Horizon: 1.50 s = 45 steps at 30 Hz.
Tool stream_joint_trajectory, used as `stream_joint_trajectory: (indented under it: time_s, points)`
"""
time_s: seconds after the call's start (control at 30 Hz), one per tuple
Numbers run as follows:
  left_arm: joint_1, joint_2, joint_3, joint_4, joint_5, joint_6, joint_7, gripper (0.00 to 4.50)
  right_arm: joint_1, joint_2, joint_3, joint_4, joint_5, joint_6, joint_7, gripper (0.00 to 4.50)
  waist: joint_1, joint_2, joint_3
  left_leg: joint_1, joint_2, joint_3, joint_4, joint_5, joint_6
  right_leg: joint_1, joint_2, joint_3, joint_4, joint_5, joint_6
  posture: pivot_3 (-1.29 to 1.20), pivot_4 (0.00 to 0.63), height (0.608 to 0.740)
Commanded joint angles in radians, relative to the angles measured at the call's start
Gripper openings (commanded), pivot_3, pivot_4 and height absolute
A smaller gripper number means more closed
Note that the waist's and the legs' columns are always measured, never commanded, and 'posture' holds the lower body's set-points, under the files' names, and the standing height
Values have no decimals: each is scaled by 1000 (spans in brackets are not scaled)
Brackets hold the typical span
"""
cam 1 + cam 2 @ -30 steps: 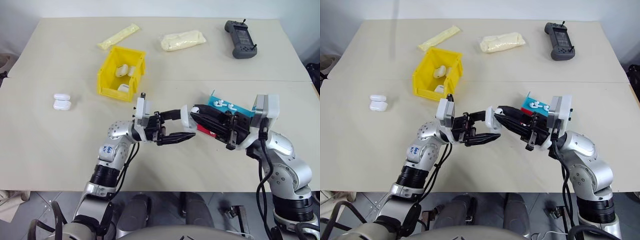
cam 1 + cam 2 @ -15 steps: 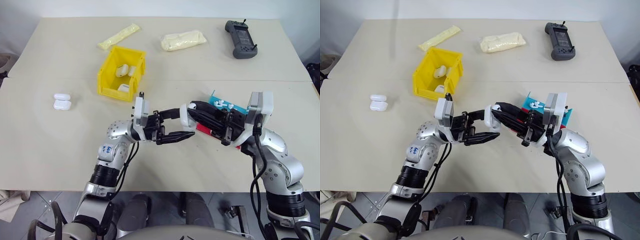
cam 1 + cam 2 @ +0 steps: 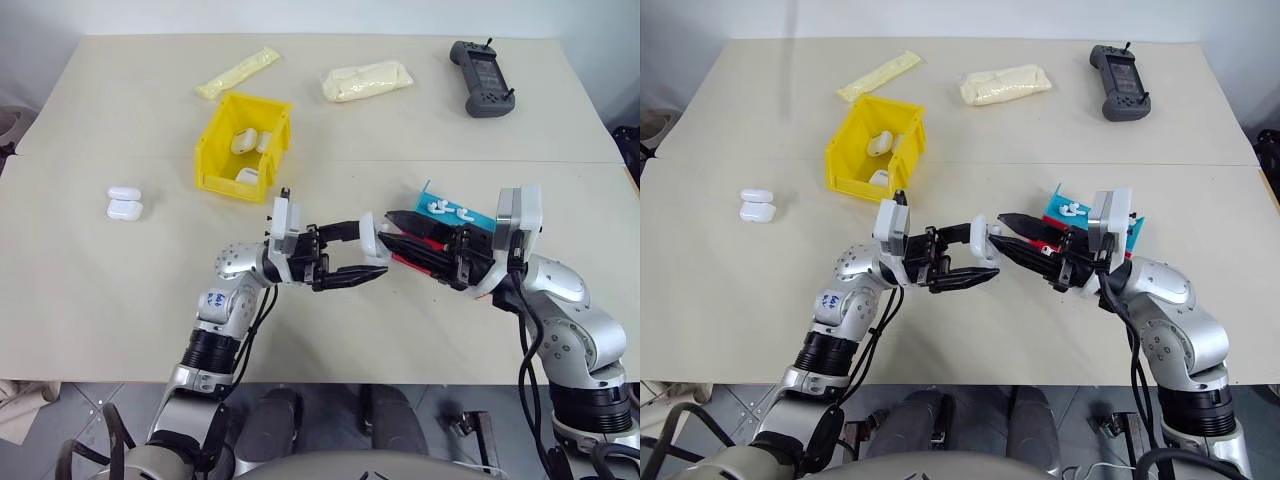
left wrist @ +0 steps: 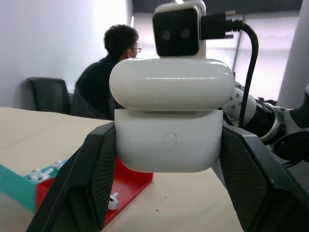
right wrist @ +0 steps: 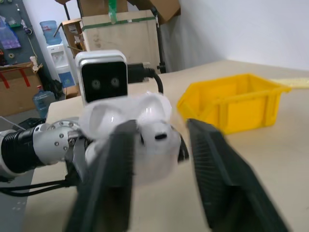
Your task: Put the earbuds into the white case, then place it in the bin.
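The left fingers (image 3: pixel 357 252) squeeze one white case (image 4: pixel 169 139) by its two sides, and its lid is up. The right fingers (image 3: pixel 1012 236) are partly open, tips right at the case, holding nothing I can see. One earbud (image 5: pixel 160 132) sits in the open case. A few more earbuds (image 3: pixel 446 209) lie on one red and blue tray (image 3: pixel 478 219) behind the right fingers. One yellow bin (image 3: pixel 216 151) sits well past the left fingers with three white cases inside. One more case lies far out to the left. The counter (image 3: pixel 100 280) is pale and flat. It also holds two yellowish bags (image 3: pixel 365 81) and one grey controller (image 3: pixel 481 79). A person (image 4: pixel 108 77) sits in the room.
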Motion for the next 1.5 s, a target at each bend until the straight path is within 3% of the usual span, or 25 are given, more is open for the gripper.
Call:
stream_joint_trajectory:
  time_s: [0.03,0.17,0.2,0.4,0.57,0.73,0.93,1.1,1.23,1.33,1.5]
  points:
    - [-59,-36,14,-43,-39,-40,5,2790,7,-39,13,-11,9,49,38,3049,1,0,0,0,0,0,0,0,0,0,0,0,0,0,0,0,150,740]
    - [-60,-36,15,-33,-35,-49,0,2790,21,-85,-58,-17,28,56,37,4397,2,0,0,0,0,0,0,0,0,0,0,0,0,0,0,0,150,740]
    - [-58,-32,17,-31,-34,-51,-3,2790,44,-108,-100,-20,31,52,41,4455,2,0,0,0,0,-1,0,0,0,0,0,0,0,0,0,0,150,740]
    - [-14,6,31,-49,-36,-61,-25,2790,308,-194,-309,29,-60,-54,114,4455,17,0,0,-1,-1,0,0,-1,2,1,0,-1,-2,0,0,0,150,740]
    - [25,70,46,-58,-36,-61,-59,2790,440,-130,-447,156,-192,-286,101,4455,9,0,0,1,-1,4,0,-1,2,2,0,0,-1,0,1,0,150,740]
    - [41,96,56,-49,-38,-73,-73,2790,505,-104,-507,241,-230,-399,123,4455,2,0,0,2,0,3,0,-1,2,2,0,1,-1,0,1,0,150,740]
    - [54,92,51,-57,-31,-84,-63,2790,499,-139,-489,289,-259,-423,132,4455,1,2,0,2,1,3,0,-1,2,2,0,1,-1,0,1,0,150,740]
    - [65,77,49,-81,-32,-82,-33,2790,319,-284,-391,329,-272,-302,162,4455,-6,3,0,2,2,4,0,-1,2,2,0,3,-1,1,1,0,150,740]
    - [80,62,43,-84,-24,-95,-16,2790,39,-386,-211,447,-356,-189,183,4455,-3,5,0,3,3,4,0,-1,2,1,0,2,-1,0,1,0,150,740]
    - [90,56,32,-87,-19,-103,-10,2790,-215,-408,-48,589,-469,-125,200,4455,-5,5,0,2,2,4,0,-1,2,1,-1,2,-1,1,1,0,150,740]
    - [97,51,32,-98,-21,-107,5,2790,-536,-397,189,876,-679,-174,310,4455,0,6,0,-1,1,1,1,-1,1,-1,-1,0,-2,0,1,0,150,740]
